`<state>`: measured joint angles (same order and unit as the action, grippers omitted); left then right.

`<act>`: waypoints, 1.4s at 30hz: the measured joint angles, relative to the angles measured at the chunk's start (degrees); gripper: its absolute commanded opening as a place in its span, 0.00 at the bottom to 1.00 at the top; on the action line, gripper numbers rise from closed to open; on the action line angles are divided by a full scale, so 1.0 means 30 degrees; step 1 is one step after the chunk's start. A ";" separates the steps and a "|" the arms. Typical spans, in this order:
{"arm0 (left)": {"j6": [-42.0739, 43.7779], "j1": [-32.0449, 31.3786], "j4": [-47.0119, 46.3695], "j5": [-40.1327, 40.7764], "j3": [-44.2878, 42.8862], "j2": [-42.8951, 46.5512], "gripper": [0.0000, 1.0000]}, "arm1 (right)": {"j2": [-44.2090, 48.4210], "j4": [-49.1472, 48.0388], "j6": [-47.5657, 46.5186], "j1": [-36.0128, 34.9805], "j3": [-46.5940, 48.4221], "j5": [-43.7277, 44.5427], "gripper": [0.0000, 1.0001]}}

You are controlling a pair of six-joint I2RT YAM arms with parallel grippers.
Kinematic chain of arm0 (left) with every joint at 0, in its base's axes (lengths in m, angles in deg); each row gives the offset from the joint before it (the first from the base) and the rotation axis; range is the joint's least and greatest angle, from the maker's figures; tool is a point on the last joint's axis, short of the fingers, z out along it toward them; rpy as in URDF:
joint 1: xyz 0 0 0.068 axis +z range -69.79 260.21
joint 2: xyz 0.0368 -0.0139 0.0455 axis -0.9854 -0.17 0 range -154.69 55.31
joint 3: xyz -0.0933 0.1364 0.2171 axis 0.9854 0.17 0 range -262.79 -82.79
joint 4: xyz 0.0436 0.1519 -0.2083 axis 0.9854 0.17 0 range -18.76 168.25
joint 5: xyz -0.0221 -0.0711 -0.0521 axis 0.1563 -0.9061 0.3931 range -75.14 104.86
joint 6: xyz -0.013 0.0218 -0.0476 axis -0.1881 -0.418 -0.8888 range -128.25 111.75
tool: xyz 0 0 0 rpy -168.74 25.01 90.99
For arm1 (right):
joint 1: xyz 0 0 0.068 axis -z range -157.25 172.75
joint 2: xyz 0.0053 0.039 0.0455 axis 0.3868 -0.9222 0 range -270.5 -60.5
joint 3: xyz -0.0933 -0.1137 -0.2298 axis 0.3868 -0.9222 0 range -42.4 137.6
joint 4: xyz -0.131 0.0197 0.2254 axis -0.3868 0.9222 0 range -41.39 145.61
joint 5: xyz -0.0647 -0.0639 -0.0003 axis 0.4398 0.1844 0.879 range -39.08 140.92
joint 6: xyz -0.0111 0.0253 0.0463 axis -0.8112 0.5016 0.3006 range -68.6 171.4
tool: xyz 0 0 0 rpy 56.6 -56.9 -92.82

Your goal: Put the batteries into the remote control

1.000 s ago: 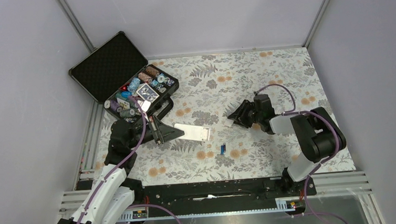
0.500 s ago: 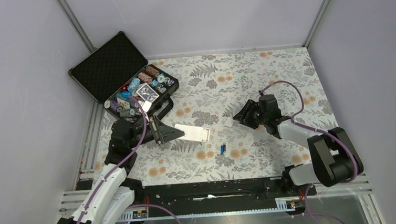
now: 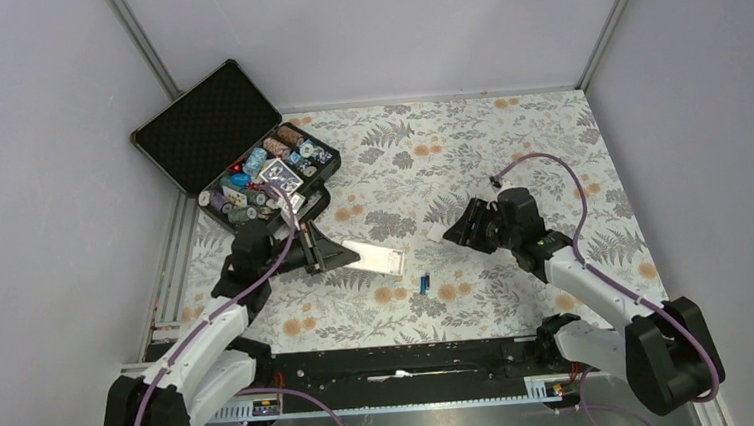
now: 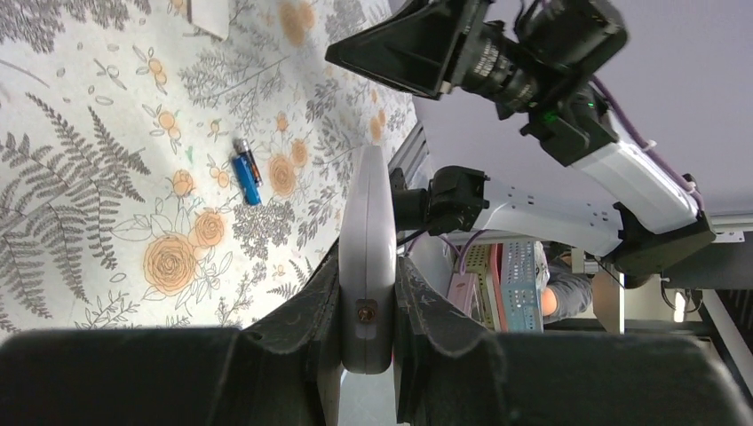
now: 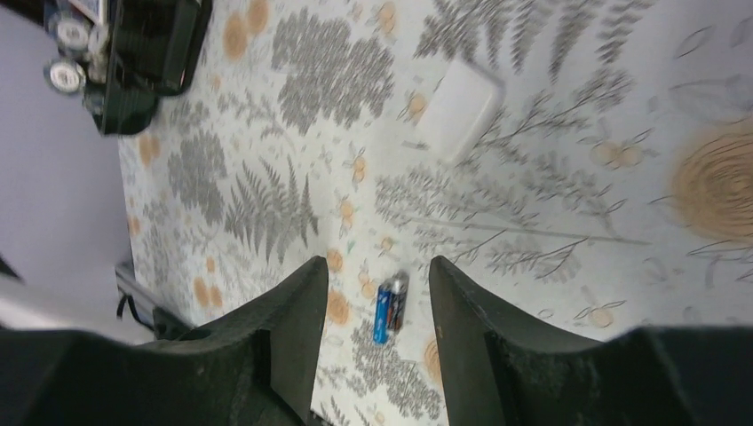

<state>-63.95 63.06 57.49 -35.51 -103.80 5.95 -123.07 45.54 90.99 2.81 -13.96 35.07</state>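
At left wrist, remote control (image 4: 368, 231) edge-on between jaws; overhead shows broad side.

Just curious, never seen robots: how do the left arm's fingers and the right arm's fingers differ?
The left arm's fingers are closed on the remote control; the right arm's fingers stand apart and empty. The left ones aim at the right arm, the right ones at the batteries. Both pairs are black.

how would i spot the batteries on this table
On the flowered tablecloth, find the white remote gripped at one end by the left fingers. Past its free end, toward the cloth's near edge, lie the batteries: two tiny cylinders side by side, one blue, one dark, far smaller than the remote.
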 measured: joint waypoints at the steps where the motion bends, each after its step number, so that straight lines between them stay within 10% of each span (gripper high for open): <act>1: -0.0015 -0.0321 0.0051 0.0291 0.0022 -0.0270 0.00 | 0.0160 0.0364 -0.0109 -0.0386 0.0058 0.0036 0.53; 20: -0.2229 -0.2608 -0.3359 0.5617 0.2732 -0.5180 0.03 | 0.1770 0.3184 -0.1457 -0.4728 0.0284 0.2441 0.49; 34: -0.3956 -0.3803 -0.6295 0.7482 0.4124 -0.7366 0.54 | 0.0532 0.3810 -0.1916 -0.8211 0.0984 0.4444 0.48; 42: -0.3694 -0.4211 -0.5355 0.8437 0.4495 -0.6579 0.98 | -0.0138 0.3825 -0.1902 -1.0003 0.1107 0.5100 0.47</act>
<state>-75.03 50.43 41.42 -10.20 -90.32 -13.79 -123.49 57.02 85.29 -27.20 -10.63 50.37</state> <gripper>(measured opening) 0.835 0.477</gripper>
